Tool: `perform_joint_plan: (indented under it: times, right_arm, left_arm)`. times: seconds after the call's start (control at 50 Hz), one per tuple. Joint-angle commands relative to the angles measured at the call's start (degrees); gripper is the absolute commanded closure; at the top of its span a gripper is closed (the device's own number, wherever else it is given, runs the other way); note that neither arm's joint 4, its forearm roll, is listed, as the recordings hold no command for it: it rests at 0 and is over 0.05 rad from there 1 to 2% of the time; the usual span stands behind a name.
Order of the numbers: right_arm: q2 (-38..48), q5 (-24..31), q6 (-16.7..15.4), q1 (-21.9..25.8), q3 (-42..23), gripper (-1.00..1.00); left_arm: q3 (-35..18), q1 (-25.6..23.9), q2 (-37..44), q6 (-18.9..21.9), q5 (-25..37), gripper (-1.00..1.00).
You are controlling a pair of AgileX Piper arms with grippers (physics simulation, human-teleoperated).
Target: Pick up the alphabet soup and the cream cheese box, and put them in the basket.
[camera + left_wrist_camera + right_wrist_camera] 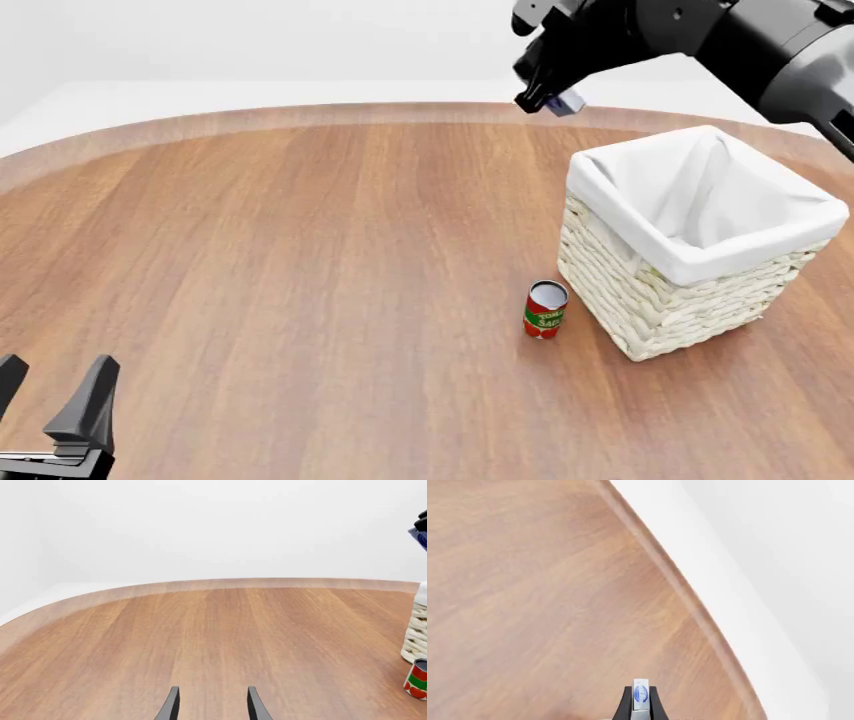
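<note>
I am looking down on a round wooden desk (294, 260) with a paler edge band. My right gripper (545, 98) hangs high above the far side of the desk, beyond and to the left of the basket (627, 290), and its dark fingers (624, 705) are clamped on the cream cheese box (640, 697). In the right wrist view the box shows edge-on between them as a thin pale grey strip with a blue oval mark; in the front view only a small blue and grey corner peeks out below the fingers. The basket is a large square of cream woven wicker on the right of the desk, with a white cloth liner (721, 205) folded over its rim; I cannot see its floor. Just beside its near left corner stands a small red can (545, 309) with a green band, upright and not touching it. My left gripper (51, 400) sits low at the near left, its fingers spread apart and holding nothing.
</note>
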Motion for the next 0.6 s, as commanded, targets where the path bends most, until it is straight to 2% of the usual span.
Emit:
perform_joint_plan:
  times: [0.02,0.18,0.22,0.3,0.54,0.6]
  right_arm:
    - [-5.10,-7.26,7.67,-2.05,5.57,1.00]
    - [-8.80,-14.01,14.08,-5.32,12.01,1.00]
    - [-9.54,-15.16,14.46,-5.49,13.81,1.00]
    - [-11.36,-18.38,17.92,-6.82,16.58,1.00]
    - [-16.21,-27.13,23.45,-10.60,25.89,1.00]
    - [-17.81,-29.67,26.26,-11.22,28.48,1.00]
  left_arm:
    - [0.03,0.01,-0.07,0.02,0.02,-1.00]
    - [0.03,0.00,-0.08,0.01,0.03,-1.00]
    - [0.03,-0.01,-0.06,0.00,0.01,-1.00]
    - [0.03,-0.01,-0.05,0.03,0.01,-1.00]
    - [0.03,-0.01,-0.07,0.02,0.02,-1.00]
    - [0.03,0.00,-0.07,0.01,0.02,-1.00]
